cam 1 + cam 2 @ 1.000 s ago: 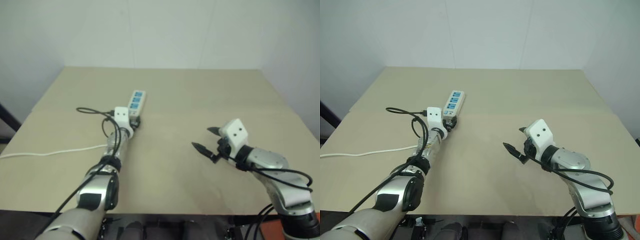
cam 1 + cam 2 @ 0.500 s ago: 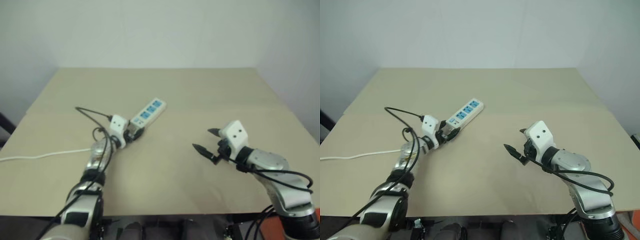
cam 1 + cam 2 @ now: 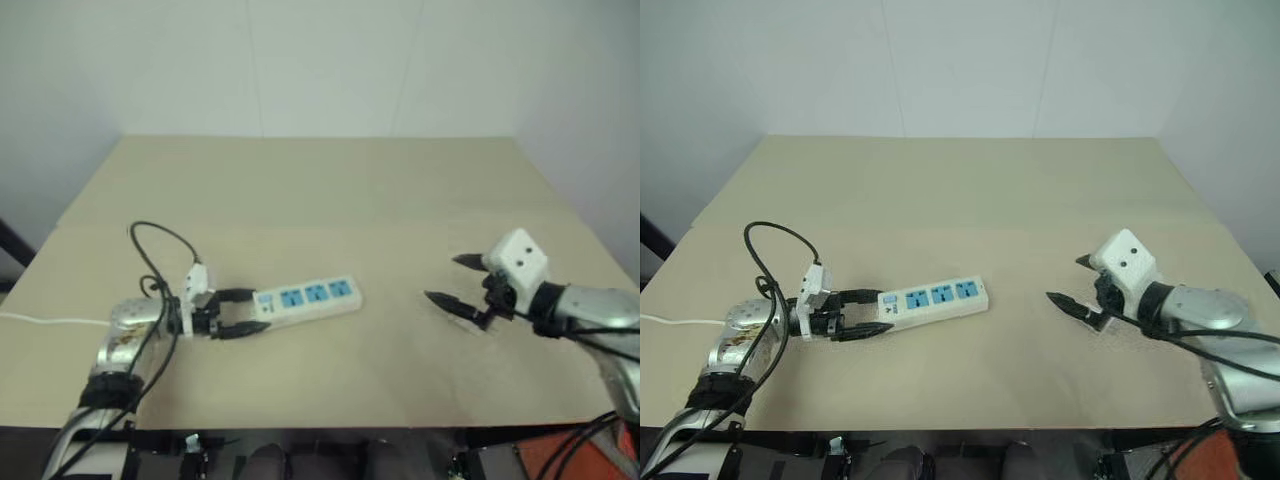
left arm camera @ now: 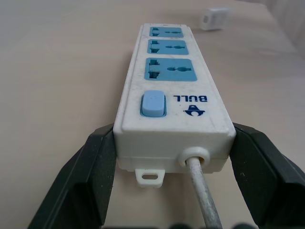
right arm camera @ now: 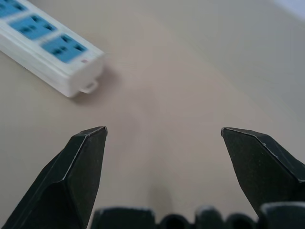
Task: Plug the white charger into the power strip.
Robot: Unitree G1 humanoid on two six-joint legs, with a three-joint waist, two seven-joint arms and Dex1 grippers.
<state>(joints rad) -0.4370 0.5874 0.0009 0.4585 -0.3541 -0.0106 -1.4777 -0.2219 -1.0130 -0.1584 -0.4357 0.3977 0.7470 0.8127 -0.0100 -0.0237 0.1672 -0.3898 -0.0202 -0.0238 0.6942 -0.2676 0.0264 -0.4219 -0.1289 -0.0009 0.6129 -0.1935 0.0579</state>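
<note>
On the beige table [image 3: 330,190], the power strip [image 3: 306,299] lies flat near the front edge, crosswise, its switch end toward the robot's left. Left hand [image 3: 238,312] is clamped on that switch end, one black finger pressed to each long side, its arm low over the table and the hand pointing almost level toward the robot's right. A thin white cord [image 3: 45,322] runs off toward the left table edge.

Left wrist view adds detail the head views lack: a pale blue rocker switch [image 4: 153,104], the word "BULL" with a small logo printed beside it, three blue socket panels in a row, the cord leaving the near end face beside a small mounting tab. Past the strip's far end, the white charger [image 4: 213,18] sits on the table, well apart from the strip; no prongs can be made out.

Right hand [image 3: 458,283] hovers above the table on the robot's right side, pointing toward the strip and tilted down, fingers spread wide and holding nothing. Right wrist view shows the strip's far end [image 5: 47,47] beyond the left finger.
</note>
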